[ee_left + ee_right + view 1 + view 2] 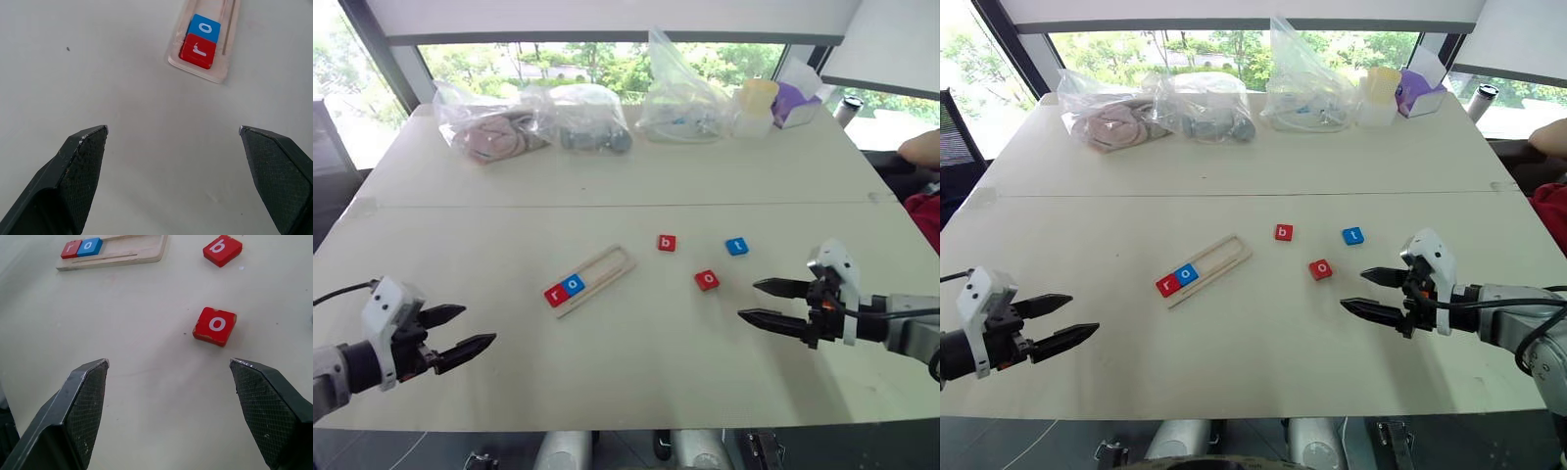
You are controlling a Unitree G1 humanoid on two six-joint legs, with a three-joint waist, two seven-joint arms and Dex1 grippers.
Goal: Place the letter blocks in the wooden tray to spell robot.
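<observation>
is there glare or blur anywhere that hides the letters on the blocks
Left eye view: bright windows behind the plastic bags, yet the table is evenly lit and the b block, t block and red o block read clearly. Left wrist view: r block sharp, gripper fingers slightly soft.

White table (636,362), seam across middle. Along far edge by window: clear plastic bag with pinkish contents (487,127); just beside it, second bag, dark items inside (590,122); tall crinkled clear bag (680,93); pale lidded container (754,106); purple box (793,101). Dark cup (848,110) near far right corner.
</observation>
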